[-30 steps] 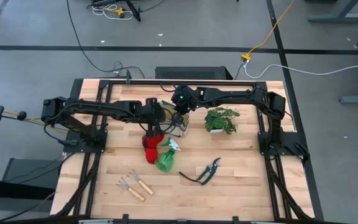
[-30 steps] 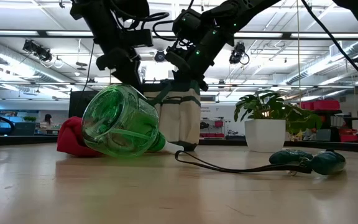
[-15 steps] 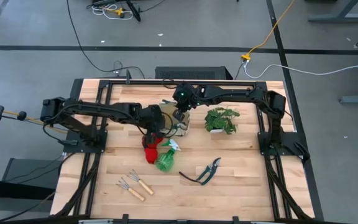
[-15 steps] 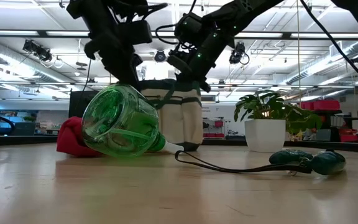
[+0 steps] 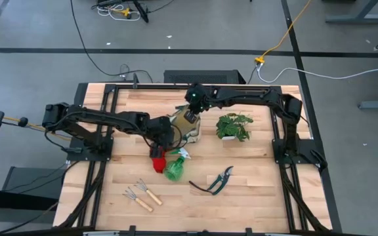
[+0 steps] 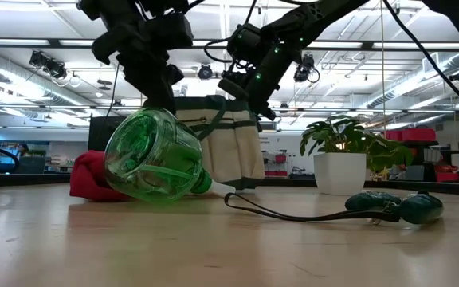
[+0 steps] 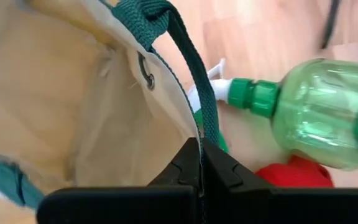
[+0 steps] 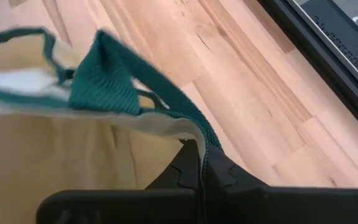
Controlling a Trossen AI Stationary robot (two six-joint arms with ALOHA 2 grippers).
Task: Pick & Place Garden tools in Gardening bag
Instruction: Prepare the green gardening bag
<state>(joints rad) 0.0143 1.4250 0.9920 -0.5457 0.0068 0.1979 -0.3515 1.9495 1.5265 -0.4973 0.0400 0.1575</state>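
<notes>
The cream gardening bag [image 5: 186, 126] with dark green trim stands upright at the table's middle, also in the low view [image 6: 228, 147]. My left gripper [image 5: 171, 135] is shut on its near-left rim, and my right gripper [image 5: 193, 111] is shut on its far rim. The green spray bottle [image 5: 175, 168] lies on its side just in front of the bag, beside the red gloves [image 5: 157, 160]. The green-handled shears [image 5: 215, 180] and two wooden-handled rakes [image 5: 142, 193] lie nearer the front edge. My left gripper pinches the bag's top rim at the green trim [image 7: 197, 127] between its two shut fingers, beside a metal eyelet. The bag's open inside lies to one side of the fingers; its bottom stands on the table. My right gripper pinches the opposite rim at the green trim [image 8: 199, 138] between its two shut fingers, near where a strap loop rises. The cream wall hangs below the hold.
A leafy potted plant [image 5: 233, 126] in a white pot stands right of the bag. The arms' black frames run along the table's left, right and far edges. Bare wood lies at the front right and front left.
My right gripper has gone toward the far edge and my left gripper toward the near edge, both staying shut on the rim. The bag's mouth has spread wider between them, and the bag shows broader in the low view.
</notes>
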